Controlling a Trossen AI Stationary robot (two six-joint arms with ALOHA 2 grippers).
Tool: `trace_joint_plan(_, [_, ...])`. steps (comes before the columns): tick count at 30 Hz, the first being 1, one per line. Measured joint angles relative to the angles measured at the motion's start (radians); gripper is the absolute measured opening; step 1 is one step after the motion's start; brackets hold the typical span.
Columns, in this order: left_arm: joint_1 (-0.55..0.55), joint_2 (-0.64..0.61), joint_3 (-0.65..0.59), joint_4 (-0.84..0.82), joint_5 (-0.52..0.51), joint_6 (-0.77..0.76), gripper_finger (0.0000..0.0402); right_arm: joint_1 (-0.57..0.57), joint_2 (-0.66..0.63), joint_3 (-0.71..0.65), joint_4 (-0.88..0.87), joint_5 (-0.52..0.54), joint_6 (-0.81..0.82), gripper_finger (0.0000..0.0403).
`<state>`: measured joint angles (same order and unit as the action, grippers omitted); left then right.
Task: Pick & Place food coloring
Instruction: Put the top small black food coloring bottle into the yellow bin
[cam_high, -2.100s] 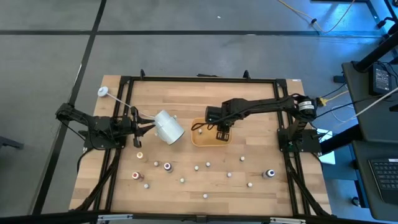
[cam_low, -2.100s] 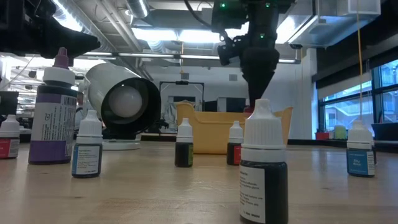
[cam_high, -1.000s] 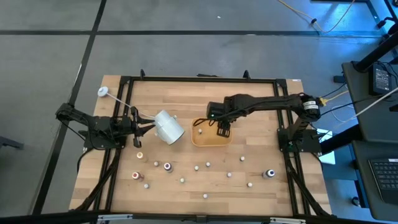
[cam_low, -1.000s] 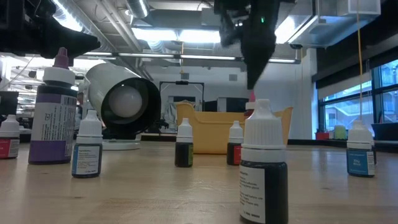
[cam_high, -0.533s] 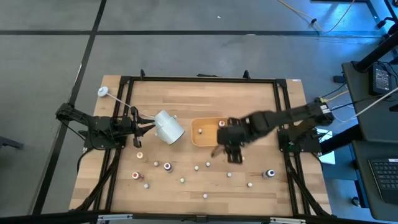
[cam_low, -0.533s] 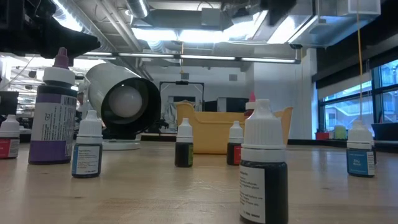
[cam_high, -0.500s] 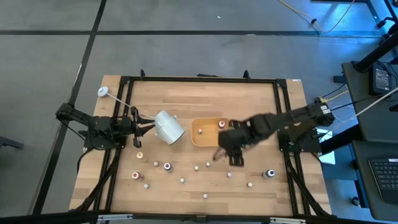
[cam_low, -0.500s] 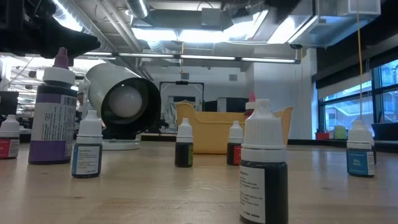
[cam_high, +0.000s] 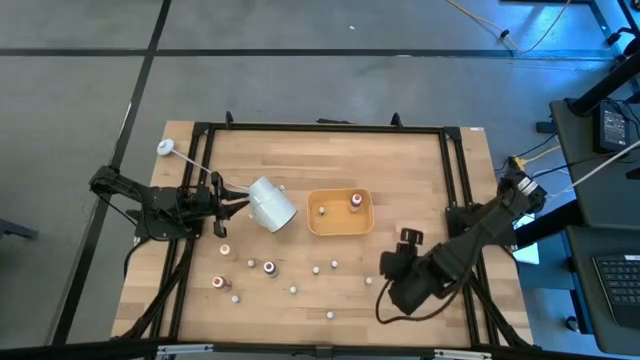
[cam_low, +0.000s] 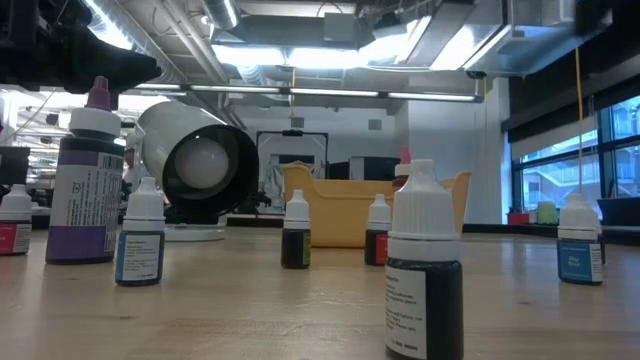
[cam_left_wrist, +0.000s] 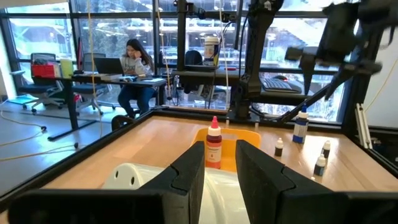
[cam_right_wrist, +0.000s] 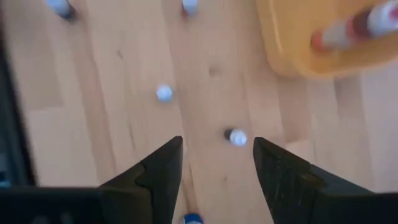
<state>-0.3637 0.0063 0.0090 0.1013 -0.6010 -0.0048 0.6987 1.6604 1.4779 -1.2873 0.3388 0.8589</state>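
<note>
Jaws on the right gripper (cam_right_wrist: 211, 155) stand apart with nothing between them; bare wood shows through the gap, and one small white-capped food coloring bottle (cam_right_wrist: 237, 137) sits on the table just ahead of the fingers. Left gripper (cam_left_wrist: 217, 163) has its fingers nearly together, by the closed back end of the white lamp head; whether it is holding anything is hard to make out.

Yellow-orange rounded plastic tray (cam_high: 338, 226) at table centre holds two items: a red-capped bottle (cam_high: 354, 201) standing near its far right corner, and a tiny pale bottle (cam_high: 323, 211) near its left side. White desk lamp stands with its head tilted just left of the tray, mouth toward the table's near side, a round white bulb seen inside.

Remaining small bottles (cam_high: 270, 268) stand scattered on the light wooden table (cam_high: 300, 160) in front of the tray, all upright, well apart from each other.

Right arm reaches in from the right edge, folded low over the near right part of the table, gripper over the bottles right of centre. Left arm lies at the left edge, pointing at the lamp.
</note>
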Motion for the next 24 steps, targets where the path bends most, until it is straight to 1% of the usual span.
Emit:
trace_joint_plan(2, [0.000, 0.000, 0.000, 0.000, 0.000, 0.000, 0.0088, 0.006, 0.001, -0.061, -0.001, 0.006, 0.032, 0.0206])
trace_joint_plan(8, [0.000, 0.000, 0.000, 0.000, 0.000, 0.000, 0.0088, 0.001, 0.001, -0.238, 0.042, 0.009, 0.053, 0.0219])
trace_joint_plan(12, [0.000, 0.000, 0.000, 0.000, -0.001, 0.000, 0.0088, -0.026, 0.001, -0.323, 0.111, -0.051, 0.037, 0.0223])
trace_joint_plan(15, [0.000, 0.000, 0.000, 0.000, -0.004, 0.000, 0.0088, -0.044, 0.001, -0.369, 0.195, -0.078, 0.025, 0.0231])
trace_joint_plan(18, [0.000, 0.000, 0.000, 0.000, -0.009, 0.000, 0.0088, -0.065, 0.001, -0.411, 0.266, -0.062, 0.020, 0.0242])
trace_joint_plan(22, [0.000, 0.000, 0.000, 0.000, -0.009, 0.000, 0.0088, -0.082, 0.001, -0.450, 0.302, 0.003, 0.003, 0.0251])
trace_joint_plan(24, [0.000, 0.000, 0.000, 0.000, -0.009, 0.000, 0.0088, -0.088, 0.001, -0.462, 0.312, 0.008, -0.001, 0.0251])
